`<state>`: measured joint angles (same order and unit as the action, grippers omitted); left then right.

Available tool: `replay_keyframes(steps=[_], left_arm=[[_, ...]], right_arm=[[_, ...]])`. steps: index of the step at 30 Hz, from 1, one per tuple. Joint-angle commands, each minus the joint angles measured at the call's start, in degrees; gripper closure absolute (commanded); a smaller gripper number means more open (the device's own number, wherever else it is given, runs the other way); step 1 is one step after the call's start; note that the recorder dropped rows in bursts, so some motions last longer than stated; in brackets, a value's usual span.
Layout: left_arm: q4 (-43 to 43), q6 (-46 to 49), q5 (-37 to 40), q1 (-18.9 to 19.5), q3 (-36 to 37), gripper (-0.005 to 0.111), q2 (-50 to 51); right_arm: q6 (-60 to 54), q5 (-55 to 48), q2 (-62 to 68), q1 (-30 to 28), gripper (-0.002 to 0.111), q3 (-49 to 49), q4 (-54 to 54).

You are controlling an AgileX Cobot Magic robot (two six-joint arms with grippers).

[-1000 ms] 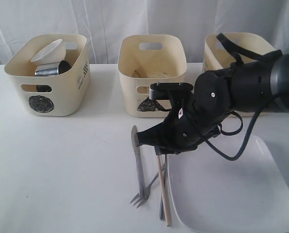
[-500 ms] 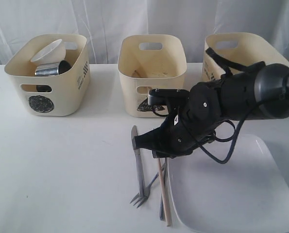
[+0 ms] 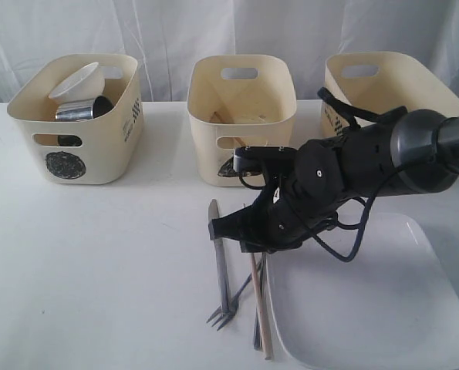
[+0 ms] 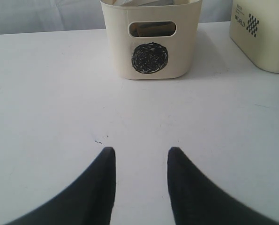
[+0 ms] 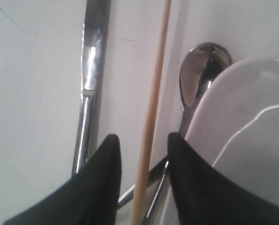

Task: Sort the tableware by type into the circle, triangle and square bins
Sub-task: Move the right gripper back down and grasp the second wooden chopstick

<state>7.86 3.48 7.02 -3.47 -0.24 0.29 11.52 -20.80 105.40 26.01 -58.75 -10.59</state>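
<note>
Right gripper (image 5: 143, 136): low over cutlery, fingers apart, straddling chopstick (image 5: 155, 84), not pinched on it.
Left gripper (image 4: 140, 150): fingers apart, nothing btwn, over bare table (image 4: 45, 93), facing circle bin (image 4: 148, 47).
Knife (image 5: 93, 56): flat on table, just beside chopstick.
Spoon (image 5: 200, 70): other side of chopstick, at rim of white plate (image 5: 252, 117).
Fork (image 3: 227, 312): tines by knife end, handle crossing chopstick.
Circle bin contents: white bowl (image 3: 79, 79) + steel mug (image 3: 81, 110).

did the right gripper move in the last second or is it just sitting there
Yes. The right gripper has sunk lower, away from the triangle bin behind it, closing down over the chopstick on the table.
</note>
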Motion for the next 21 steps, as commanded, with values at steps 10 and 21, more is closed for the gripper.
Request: replay_keyframes(steps=[10,21], left_arm=[[0.64,-0.06,0.22,-0.07,0.24,0.065,-0.29],[0.64,-0.06,0.22,-0.07,0.24,0.065,-0.29]], right_arm=[[-0.98,-0.46,0.36,0.91,0.076,-2.41,-0.25],[-0.98,-0.68,1.67,0.91,0.076,-2.41,-0.15]])
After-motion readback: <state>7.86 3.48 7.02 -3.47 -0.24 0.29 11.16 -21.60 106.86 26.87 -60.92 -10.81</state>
